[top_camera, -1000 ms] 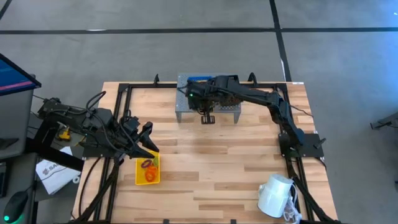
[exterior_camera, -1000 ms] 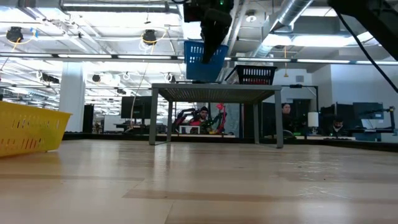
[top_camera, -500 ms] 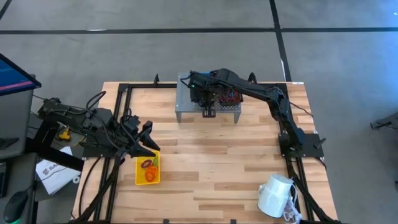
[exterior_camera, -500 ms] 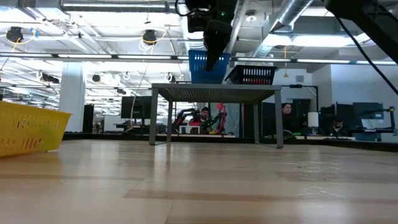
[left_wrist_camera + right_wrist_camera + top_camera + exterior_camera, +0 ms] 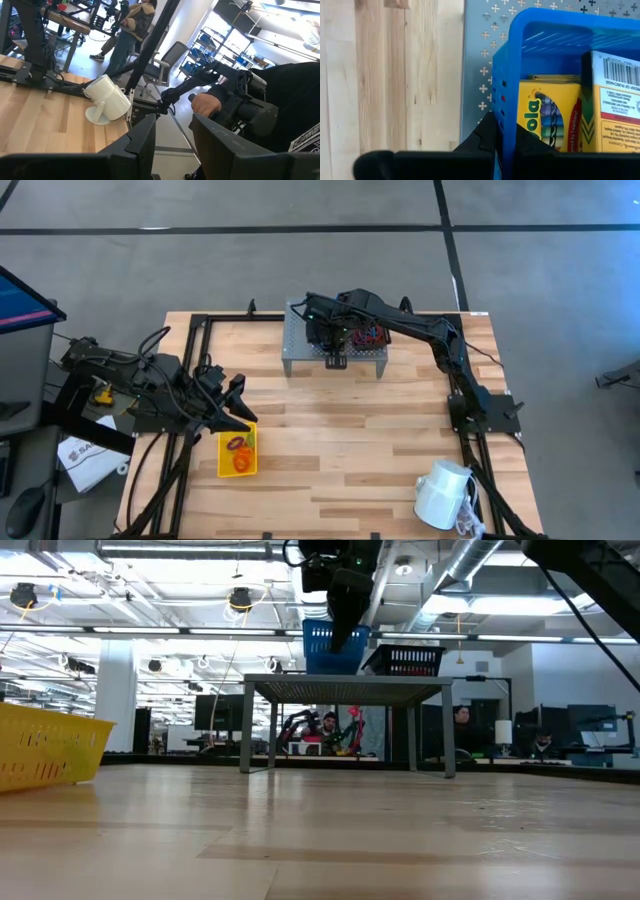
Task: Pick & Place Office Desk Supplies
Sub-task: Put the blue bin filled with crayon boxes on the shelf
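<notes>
Fingers (image 5: 492, 142) of the right gripper (image 5: 336, 360) are clamped on the near wall of the blue bin (image 5: 555, 45), which sits on the grey perforated riser (image 5: 296, 350) at the far side of the worktop (image 5: 350, 440). Left gripper (image 5: 238, 408) hangs over the yellow bin's (image 5: 225, 465) far end, its fingers (image 5: 142, 145) parted with nothing between them.

Pale wood planks make up the worktop, which stands on a grey floor crossed by dark lines. Behind it the low view shows an open workshop with ceiling ducts, desks and seated people.

From above, the yellow bin's long axis runs from the near edge toward the far edge, with orange and purple loops (image 5: 237, 452) inside. Only the right wrist view shows yellow printed crayon packets (image 5: 547, 117) standing in the blue bin. The low view shows the black-mesh bin (image 5: 408, 660) tilted beside it on the riser. A white lamp-like device lies at the near right corner.
</notes>
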